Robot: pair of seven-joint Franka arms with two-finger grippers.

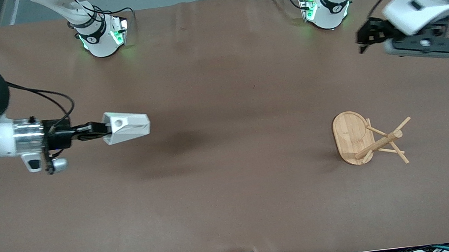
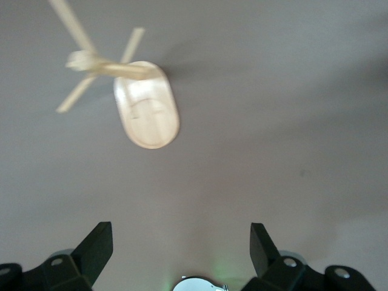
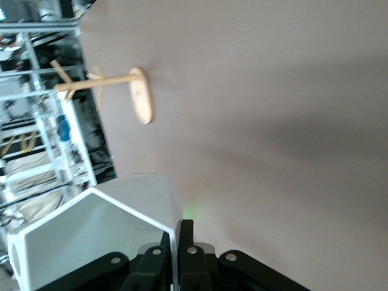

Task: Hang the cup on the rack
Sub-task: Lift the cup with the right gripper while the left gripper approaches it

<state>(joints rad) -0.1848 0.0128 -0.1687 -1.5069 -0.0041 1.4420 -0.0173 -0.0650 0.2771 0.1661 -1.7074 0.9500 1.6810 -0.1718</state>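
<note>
Aloft, the right hand (image 1: 96,131) grips the cup (image 1: 126,126) over the desk (image 1: 232,192) at nine o'clock; the rack (image 1: 361,138) stands at three o'clock; the left hand (image 2: 180,251) hovers spread wide.

Front view: you look down from high across the table (image 1: 232,192), facing both arm bases.
Left wrist view: you look straight down on the rack (image 2: 145,109) from well above it.
Right wrist view: you look along the tabletop at the rack (image 3: 140,96), well apart, cup (image 3: 91,236) close up.
Shared: the rack (image 1: 357,138) shows in all three.
</note>
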